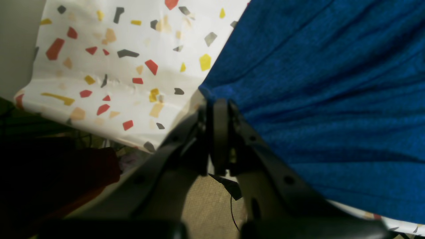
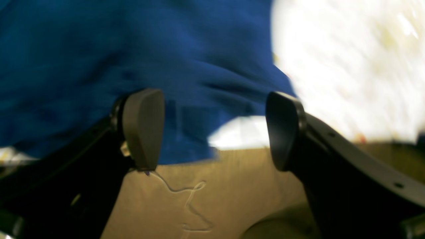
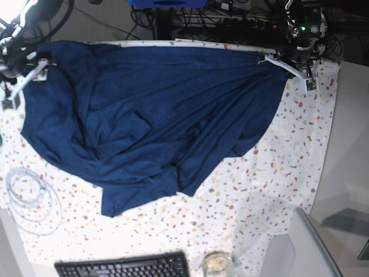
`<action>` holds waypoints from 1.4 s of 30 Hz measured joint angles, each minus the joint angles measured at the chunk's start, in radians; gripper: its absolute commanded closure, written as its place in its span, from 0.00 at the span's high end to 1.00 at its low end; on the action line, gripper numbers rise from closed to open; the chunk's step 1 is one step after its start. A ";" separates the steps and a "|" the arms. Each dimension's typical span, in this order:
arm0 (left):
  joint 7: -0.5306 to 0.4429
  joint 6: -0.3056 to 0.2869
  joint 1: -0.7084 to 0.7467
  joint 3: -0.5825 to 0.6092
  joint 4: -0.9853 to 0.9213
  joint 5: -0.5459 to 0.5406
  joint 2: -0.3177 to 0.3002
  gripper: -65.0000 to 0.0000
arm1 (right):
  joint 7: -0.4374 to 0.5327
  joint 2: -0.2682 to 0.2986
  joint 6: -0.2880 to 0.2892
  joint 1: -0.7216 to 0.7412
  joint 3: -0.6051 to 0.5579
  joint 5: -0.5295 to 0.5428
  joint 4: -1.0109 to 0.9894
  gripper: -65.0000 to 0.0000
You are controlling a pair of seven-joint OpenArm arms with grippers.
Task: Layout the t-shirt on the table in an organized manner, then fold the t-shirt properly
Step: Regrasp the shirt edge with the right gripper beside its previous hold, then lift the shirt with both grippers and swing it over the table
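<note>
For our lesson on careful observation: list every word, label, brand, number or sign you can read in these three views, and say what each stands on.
None can be read.
t-shirt: plain, no print or label showing.
table: only coloured flecks, no writing.
keyboard: key legends too small to read.

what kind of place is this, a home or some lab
Probably a robotics lab or workshop bench. A table under a speckled cloth holds the t-shirt, with a keyboard at its edge, a coiled white cable beside it, and tangled cables and electronics behind.

A black keyboard (image 3: 122,266) and coiled white cable (image 3: 31,199) lie near cables overhead.
</note>
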 measured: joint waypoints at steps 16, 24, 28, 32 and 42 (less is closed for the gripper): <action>-0.003 0.000 0.000 0.000 0.000 0.000 0.001 0.00 | -0.048 0.051 0.000 0.112 0.183 0.010 -0.370 0.69; -0.002 0.000 0.000 0.001 0.000 0.000 0.001 0.00 | -0.048 0.051 0.000 0.116 0.141 0.009 -0.381 0.69; -0.002 0.000 0.000 0.001 0.000 0.000 0.001 0.00 | -0.047 0.052 0.000 0.121 0.095 0.010 -0.389 0.69; -0.002 0.000 0.000 0.001 0.000 -0.001 0.002 0.00 | -0.057 0.052 -0.001 0.134 0.064 -0.002 -0.428 0.68; 0.001 0.000 0.005 -0.006 0.000 0.000 0.001 0.00 | -0.040 0.057 -0.001 0.138 0.064 0.010 -0.437 0.44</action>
